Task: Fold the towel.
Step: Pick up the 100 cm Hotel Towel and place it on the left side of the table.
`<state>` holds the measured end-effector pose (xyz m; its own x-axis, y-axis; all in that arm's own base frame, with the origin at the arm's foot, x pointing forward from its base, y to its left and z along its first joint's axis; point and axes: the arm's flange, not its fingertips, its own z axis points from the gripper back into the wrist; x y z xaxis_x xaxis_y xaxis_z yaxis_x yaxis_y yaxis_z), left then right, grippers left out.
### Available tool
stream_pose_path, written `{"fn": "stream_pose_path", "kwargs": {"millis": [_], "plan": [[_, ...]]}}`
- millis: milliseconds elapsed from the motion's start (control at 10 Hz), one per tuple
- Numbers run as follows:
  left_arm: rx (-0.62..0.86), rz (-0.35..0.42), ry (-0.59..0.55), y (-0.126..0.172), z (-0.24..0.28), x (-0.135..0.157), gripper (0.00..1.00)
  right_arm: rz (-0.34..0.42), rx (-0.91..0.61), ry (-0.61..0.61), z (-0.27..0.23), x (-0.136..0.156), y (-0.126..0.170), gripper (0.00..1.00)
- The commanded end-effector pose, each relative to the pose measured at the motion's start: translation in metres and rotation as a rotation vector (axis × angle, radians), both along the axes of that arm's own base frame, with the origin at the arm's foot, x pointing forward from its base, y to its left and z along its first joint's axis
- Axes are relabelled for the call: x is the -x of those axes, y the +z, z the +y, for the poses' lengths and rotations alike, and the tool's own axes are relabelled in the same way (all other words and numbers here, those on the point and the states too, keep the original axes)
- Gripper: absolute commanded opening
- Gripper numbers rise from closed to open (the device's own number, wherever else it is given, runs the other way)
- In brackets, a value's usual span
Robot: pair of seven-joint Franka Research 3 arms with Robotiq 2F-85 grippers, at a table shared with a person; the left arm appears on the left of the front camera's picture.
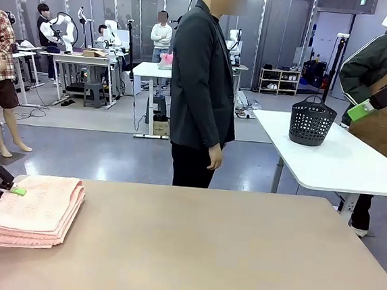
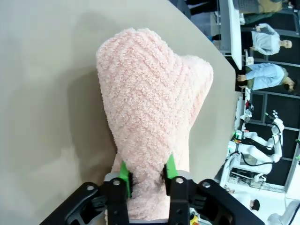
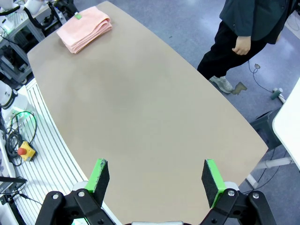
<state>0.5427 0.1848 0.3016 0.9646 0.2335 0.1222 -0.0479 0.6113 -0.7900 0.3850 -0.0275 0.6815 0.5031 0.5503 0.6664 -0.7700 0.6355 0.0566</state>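
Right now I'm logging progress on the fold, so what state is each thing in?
towel: folded into a stack, lying at the table's left end, one edge pinched
left gripper: shut on the towel
right gripper: open, holding nothing, above the table
person: standing at the far side, hands down

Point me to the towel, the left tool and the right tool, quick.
towel [image 1: 35, 211], front view, top of the folded stack.
left tool [image 2: 146, 174], left wrist view, midway between its green pads, shut on the towel.
right tool [image 3: 156, 180], right wrist view, midway between its spread fingertips.
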Motion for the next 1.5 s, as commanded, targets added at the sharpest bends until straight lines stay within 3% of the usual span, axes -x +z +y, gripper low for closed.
{"fn": "stream_pose_path", "kwargs": {"millis": [0,100,500,900,1000,1400], "plan": [[-0.05,-0.027,0.006,0.005,-0.007,-0.004,0.79,0.005,0.011,0.008,0.0,0.0,0.002,1.0],[-0.082,-0.034,0.007,0.007,-0.008,-0.003,0.99,0.005,0.011,0.008,0.0,0.0,0.002,1.0],[-0.299,-0.112,-0.023,0.048,-0.011,0.016,0.98,0.005,0.011,0.008,0.0,0.0,0.002,1.0],[-0.337,-0.1,-0.058,0.05,-0.033,0.033,1.0,0.005,0.011,0.008,0.0,0.0,0.002,1.0],[-0.309,-0.123,-0.054,0.063,-0.018,0.022,1.0,0.005,0.011,0.008,0.0,0.0,0.002,1.0],[-0.309,-0.123,-0.054,0.063,-0.018,0.022,1.0,0.005,0.011,0.008,0.0,0.0,0.002,1.0]]}}
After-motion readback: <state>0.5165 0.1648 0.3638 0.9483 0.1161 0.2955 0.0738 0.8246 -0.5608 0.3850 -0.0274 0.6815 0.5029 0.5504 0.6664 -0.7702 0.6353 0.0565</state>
